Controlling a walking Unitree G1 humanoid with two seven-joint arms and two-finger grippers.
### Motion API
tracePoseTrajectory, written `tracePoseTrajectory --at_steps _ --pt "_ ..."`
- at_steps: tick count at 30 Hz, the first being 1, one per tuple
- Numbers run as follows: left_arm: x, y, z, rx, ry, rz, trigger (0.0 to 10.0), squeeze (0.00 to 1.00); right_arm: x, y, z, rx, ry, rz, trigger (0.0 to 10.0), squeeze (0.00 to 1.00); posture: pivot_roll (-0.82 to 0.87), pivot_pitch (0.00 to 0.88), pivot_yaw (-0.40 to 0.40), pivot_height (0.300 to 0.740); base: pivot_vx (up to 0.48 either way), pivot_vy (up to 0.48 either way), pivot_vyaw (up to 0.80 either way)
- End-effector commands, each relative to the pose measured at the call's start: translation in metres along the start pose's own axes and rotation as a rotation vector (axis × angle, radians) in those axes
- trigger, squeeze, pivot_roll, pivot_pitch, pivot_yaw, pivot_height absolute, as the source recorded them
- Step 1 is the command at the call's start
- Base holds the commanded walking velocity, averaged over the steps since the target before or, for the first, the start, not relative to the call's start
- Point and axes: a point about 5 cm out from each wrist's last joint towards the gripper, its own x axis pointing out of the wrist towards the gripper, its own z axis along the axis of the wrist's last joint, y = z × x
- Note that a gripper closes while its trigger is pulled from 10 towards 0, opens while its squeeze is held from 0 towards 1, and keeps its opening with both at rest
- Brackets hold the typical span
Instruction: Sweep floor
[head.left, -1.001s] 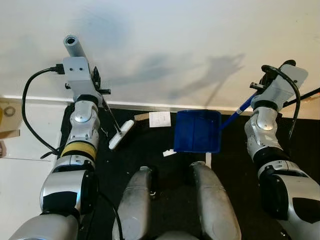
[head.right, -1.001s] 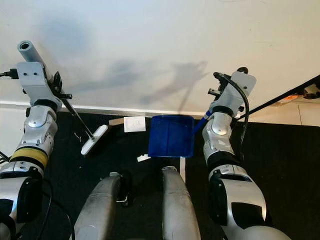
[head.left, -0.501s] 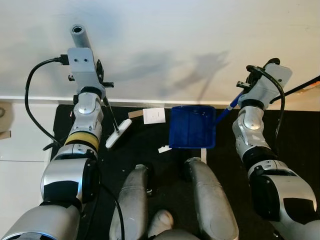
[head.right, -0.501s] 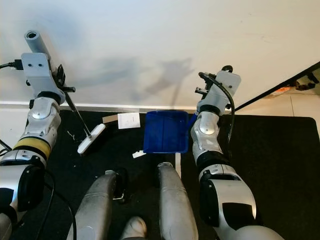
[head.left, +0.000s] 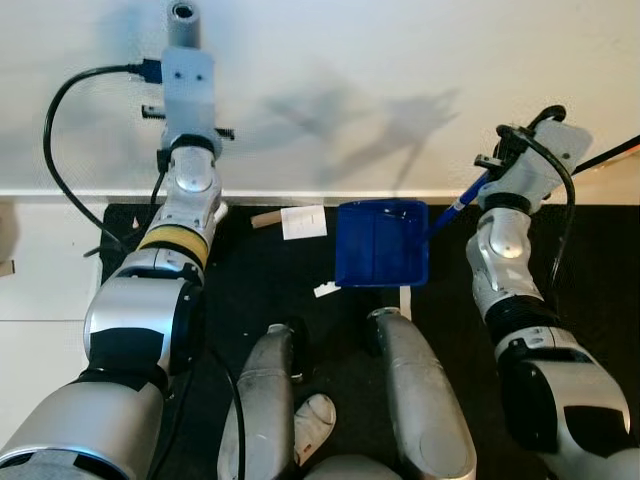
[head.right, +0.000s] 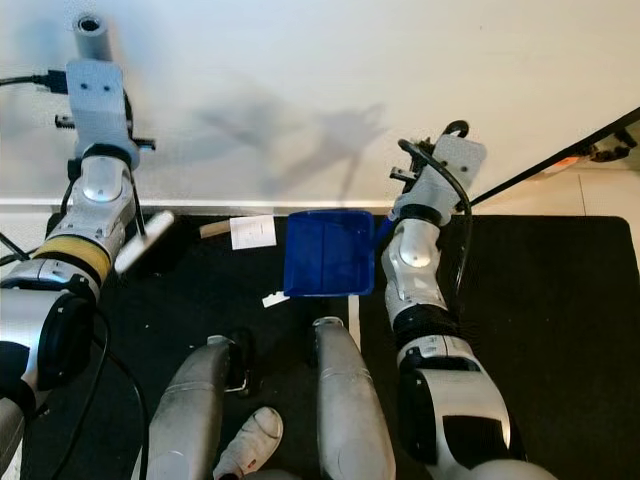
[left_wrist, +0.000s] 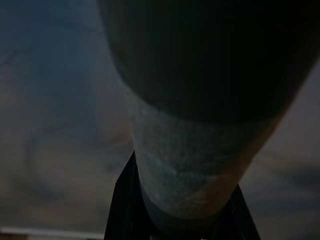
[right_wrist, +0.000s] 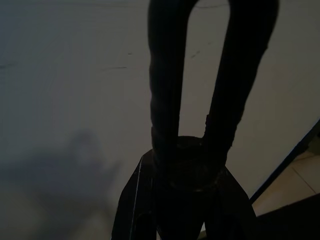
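Now brush head (head.right: 145, 240) nearer left arm, both pincers clamped: left on brush handle, right on dustpan (head.left: 381, 243).

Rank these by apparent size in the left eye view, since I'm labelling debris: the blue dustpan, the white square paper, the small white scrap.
1. blue dustpan, clearly largest.
2. white square paper, beside the dustpan.
3. small white scrap, smallest.
All lie on the black mat, so nearness hardly skews this.

Blue dustpan (head.left: 380, 243) lies flat on the black mat (head.left: 250, 290), against the white wall (head.left: 350, 80); its blue handle (head.left: 462, 200) rises to the right arm's wrist (head.left: 530, 160); white paper sheet (head.left: 303, 222) just left of the pan; small white scrap (head.left: 326, 290) below; left arm (head.left: 185, 150) raised along the wall.
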Motion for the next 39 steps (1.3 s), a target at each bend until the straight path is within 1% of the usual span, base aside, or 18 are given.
tracePoseTrajectory --at_steps 1,3,7,11,13,15,18,22,23,24,26,27,28,31,34,36,37,39 --pt "-0.008 -0.017 -0.008 -0.046 0.032 -0.047 10.0 0.00 -0.012 -0.001 -0.012 -0.030 0.044 0.028 10.0 0.00 -0.19 0.532 -0.026 0.740 0.000 0.000 0.00" --pt "-0.009 -0.022 -0.008 -0.076 0.039 -0.061 10.0 0.00 -0.013 -0.001 -0.011 -0.028 0.041 0.028 10.0 0.00 -0.19 0.532 -0.026 0.740 0.000 0.000 0.00" --pt "-0.018 -0.056 -0.005 -0.189 0.049 -0.175 10.0 0.00 -0.018 0.003 -0.011 -0.022 0.032 0.033 10.0 0.00 -0.18 0.542 -0.023 0.740 0.000 0.000 0.00" --pt "-0.026 -0.075 -0.003 -0.269 0.066 -0.228 10.0 0.00 -0.021 0.002 -0.010 -0.019 0.024 0.028 10.0 0.00 -0.19 0.539 -0.023 0.740 0.000 0.000 0.00" --pt "-0.029 -0.085 -0.001 -0.323 0.082 -0.238 10.0 0.00 -0.021 0.000 -0.009 -0.022 0.016 0.017 10.0 0.00 -0.19 0.536 -0.023 0.740 0.000 0.000 0.00" --pt "-0.034 -0.105 0.010 -0.454 0.096 -0.245 10.0 0.00 -0.021 -0.011 -0.007 -0.026 0.010 -0.031 10.0 0.00 -0.18 0.532 -0.021 0.740 0.000 0.000 0.00" --pt "-0.035 -0.116 0.022 -0.524 0.084 -0.253 10.0 0.00 -0.020 -0.019 -0.007 -0.029 0.016 -0.059 10.0 0.00 -0.18 0.529 -0.020 0.740 0.000 0.000 0.00" --pt "-0.036 -0.163 0.116 -0.886 -0.053 -0.394 10.0 0.00 -0.021 -0.046 -0.016 -0.048 0.067 -0.130 10.0 0.00 -0.13 0.494 -0.021 0.740 0.000 0.000 0.00" --pt "-0.039 -0.170 0.134 -0.938 -0.084 -0.435 10.0 0.00 -0.021 -0.049 -0.018 -0.051 0.074 -0.136 10.0 0.00 -0.13 0.491 -0.020 0.740 0.000 0.000 0.00" --pt "-0.039 -0.170 0.134 -0.938 -0.084 -0.435 10.0 0.00 -0.021 -0.049 -0.018 -0.051 0.074 -0.136 10.0 0.00 -0.13 0.491 -0.020 0.740 0.000 0.000 0.00" --pt "-0.044 -0.180 0.172 -1.065 -0.148 -0.572 10.0 0.00 -0.022 -0.049 -0.020 -0.051 0.087 -0.135 10.0 0.00 -0.12 0.479 -0.018 0.740 0.000 0.000 0.00" --pt "-0.044 -0.180 0.172 -1.065 -0.148 -0.572 10.0 0.00 -0.022 -0.049 -0.020 -0.051 0.087 -0.135 10.0 0.00 -0.12 0.479 -0.018 0.740 0.000 0.000 0.00" --pt "-0.043 -0.179 0.185 -1.107 -0.178 -0.652 10.0 0.00 -0.022 -0.046 -0.020 -0.047 0.092 -0.130 10.0 0.00 -0.10 0.468 -0.015 0.740 0.000 0.000 0.00" --pt "-0.032 -0.164 0.176 -1.026 -0.199 -0.695 10.0 0.00 -0.021 -0.043 -0.021 -0.042 0.098 -0.125 10.0 0.00 -0.08 0.456 -0.007 0.740 0.000 0.000 0.00" --pt "-0.029 -0.161 0.172 -0.987 -0.201 -0.694 10.0 0.00 -0.021 -0.043 -0.021 -0.042 0.100 -0.124 10.0 0.00 -0.08 0.456 -0.007 0.740 0.000 0.000 0.00" --pt "-0.019 -0.144 0.150 -0.704 -0.225 -0.710 10.0 0.00 -0.021 -0.042 -0.022 -0.038 0.102 -0.121 10.0 0.00 -0.07 0.452 -0.006 0.740 0.000 0.000 0.00" --pt "-0.019 -0.144 0.150 -0.704 -0.225 -0.710 10.0 0.00 -0.021 -0.042 -0.022 -0.038 0.102 -0.121 10.0 0.00 -0.07 0.452 -0.006 0.740 0.000 0.000 0.00" --pt "-0.004 -0.109 0.116 -0.423 -0.223 -0.692 10.0 0.00 -0.021 -0.041 -0.023 -0.031 0.108 -0.118 10.0 0.00 -0.06 0.464 -0.005 0.740 0.000 0.000 0.00"
